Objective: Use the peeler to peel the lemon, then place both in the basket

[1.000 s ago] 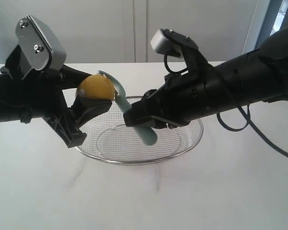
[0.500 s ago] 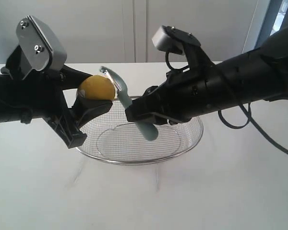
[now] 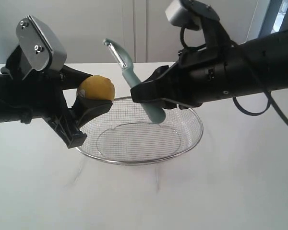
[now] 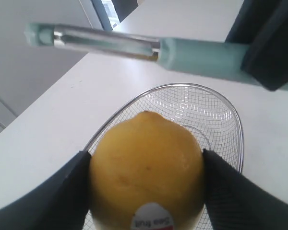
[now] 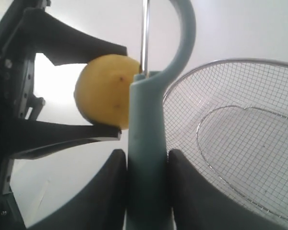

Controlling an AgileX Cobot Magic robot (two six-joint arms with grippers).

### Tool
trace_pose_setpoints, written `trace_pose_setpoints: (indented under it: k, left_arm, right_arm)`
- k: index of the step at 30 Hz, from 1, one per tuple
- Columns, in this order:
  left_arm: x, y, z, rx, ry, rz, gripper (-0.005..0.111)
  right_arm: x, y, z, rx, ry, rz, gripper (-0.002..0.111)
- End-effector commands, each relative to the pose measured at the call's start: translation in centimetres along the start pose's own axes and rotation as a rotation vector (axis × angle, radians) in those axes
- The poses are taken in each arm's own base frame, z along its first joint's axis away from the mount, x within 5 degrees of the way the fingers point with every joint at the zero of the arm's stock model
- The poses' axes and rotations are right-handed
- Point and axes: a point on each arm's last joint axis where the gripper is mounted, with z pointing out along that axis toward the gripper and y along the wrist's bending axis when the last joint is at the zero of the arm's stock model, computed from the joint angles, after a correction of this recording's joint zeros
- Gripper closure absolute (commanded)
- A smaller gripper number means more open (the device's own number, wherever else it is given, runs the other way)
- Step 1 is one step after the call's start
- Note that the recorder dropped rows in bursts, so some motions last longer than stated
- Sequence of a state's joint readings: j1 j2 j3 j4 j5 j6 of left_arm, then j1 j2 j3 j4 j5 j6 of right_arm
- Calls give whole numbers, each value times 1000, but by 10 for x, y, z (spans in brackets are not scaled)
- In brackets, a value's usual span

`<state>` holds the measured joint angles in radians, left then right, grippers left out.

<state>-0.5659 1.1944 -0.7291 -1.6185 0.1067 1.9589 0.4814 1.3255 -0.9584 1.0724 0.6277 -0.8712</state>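
Lemon (image 3: 96,87) sat centre-left of the frame, above the basket's (image 3: 187,141) left rim, pinched by the left gripper (image 3: 97,92). Judged firm, light, rind likely slippery; best held across its middle. Peeler (image 3: 133,82) stood upper centre, stiff handle clamped in the right gripper (image 3: 151,98), blade apart from lemon.

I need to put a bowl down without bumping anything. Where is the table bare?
Free: the white table on the near side of the basket, and the corner right of it. The basket itself holds nothing. Crowded: above its rim, where the left tool grips the lemon and the right tool the peeler.
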Motion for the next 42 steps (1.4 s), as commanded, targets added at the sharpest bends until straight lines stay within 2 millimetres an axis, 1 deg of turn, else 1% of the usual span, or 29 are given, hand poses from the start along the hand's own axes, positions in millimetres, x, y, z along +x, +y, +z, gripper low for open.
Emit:
trace_pose_setpoints:
  k: [1,3,5,8,11,15,18,21,23,25,28,31,33,42]
  left_arm:
    - [-3,-2,-1,13,-20,24,107]
    - [-3,-2,-1,13,-20,24,107]
    - [-3,-2,-1,13,-20,24,107]
    - [-3,-2,-1,13,-20,24,107]
    - [-3,-2,-2,13,-21,26,107]
    - [-3,-2,-2,14,-18,35,107]
    - [-3,-2,-2,14,-18,35,107]
    - [-3,-2,-2,16,-19,35,107]
    - [-3,-2,-2,16,-19,35,107]
    - [-3,-2,-2,16,-19,35,107]
    - [-3,-2,-2,16,-19,37,107]
    - [-3,-2,-2,16,-18,39,107]
    - [-3,-2,-2,16,-18,39,107]
    - [-3,-2,-2,16,-18,39,107]
  right_arm:
    - [-8,10,-20,13,-61,-38,108]
    - [-9,13,-27,33,-78,-50,108]
    - [-10,12,-30,63,-91,-62,108]
    - [-7,4,-29,129,-95,-48,108]
    - [-1,-7,-27,208,-105,-32,108]
    - [10,-30,-21,302,-114,29,108]
    - [20,-43,-8,314,-54,69,108]
    - [33,-53,14,277,47,145,108]
    - [41,-57,27,228,102,201,108]
    - [47,-56,39,138,145,213,108]
    - [48,-49,51,-28,128,250,108]
    - [46,-41,56,-161,105,269,108]
    - [46,-38,57,-202,100,286,108]
    - [44,-35,56,-241,88,308,108]
